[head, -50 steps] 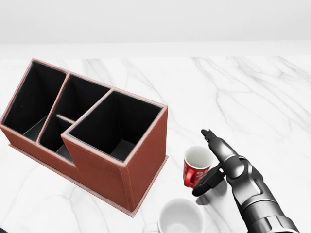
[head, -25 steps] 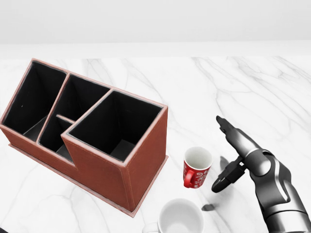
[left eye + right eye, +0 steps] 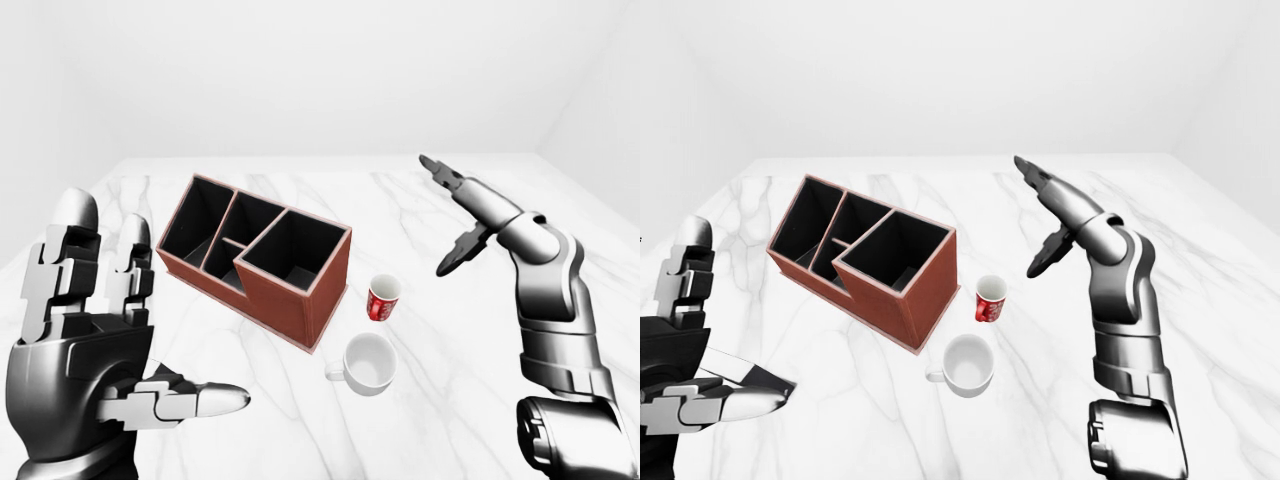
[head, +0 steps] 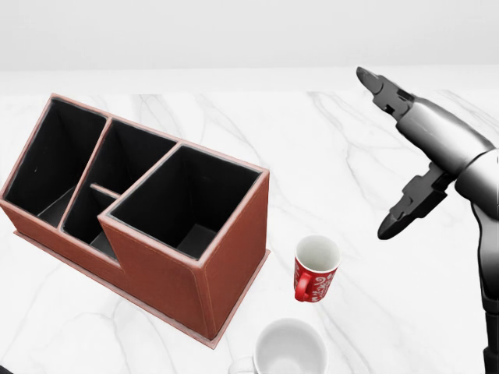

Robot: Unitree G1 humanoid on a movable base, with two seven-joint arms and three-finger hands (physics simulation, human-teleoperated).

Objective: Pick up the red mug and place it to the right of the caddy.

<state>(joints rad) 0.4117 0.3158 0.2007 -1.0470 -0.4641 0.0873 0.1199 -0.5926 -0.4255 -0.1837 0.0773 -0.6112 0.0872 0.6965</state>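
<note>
On the white marble tabletop [image 4: 234, 125], the head view frames only the right hand and the objects, while the two eye views take in much more: the pale walls of the room, more of the silver right arm, and the left hand [image 3: 100, 340], which the head view does not show at all. The reddish-brown rectangular caddy with black-lined compartments [image 4: 140, 210] is the largest item, set at an angle across the left half of the head view, all its compartments bare. Below its right corner, a plain white ceramic mug [image 3: 367, 362] stands upright, cut off by the bottom edge in the head view but seen whole in the eye views, its handle pointing left. The small red mug with white scrollwork and a white interior [image 4: 316, 269] stands upright just right of the caddy's near corner and just above the white mug, touching neither, its red handle turned toward the lower left. The right hand [image 4: 409, 156] hangs raised, up and to the right of the red mug and well apart from it, fingers spread and grasping nothing. The left hand is held upright at the lower left of the left-eye view, fingers extended, thumb out, empty.
</note>
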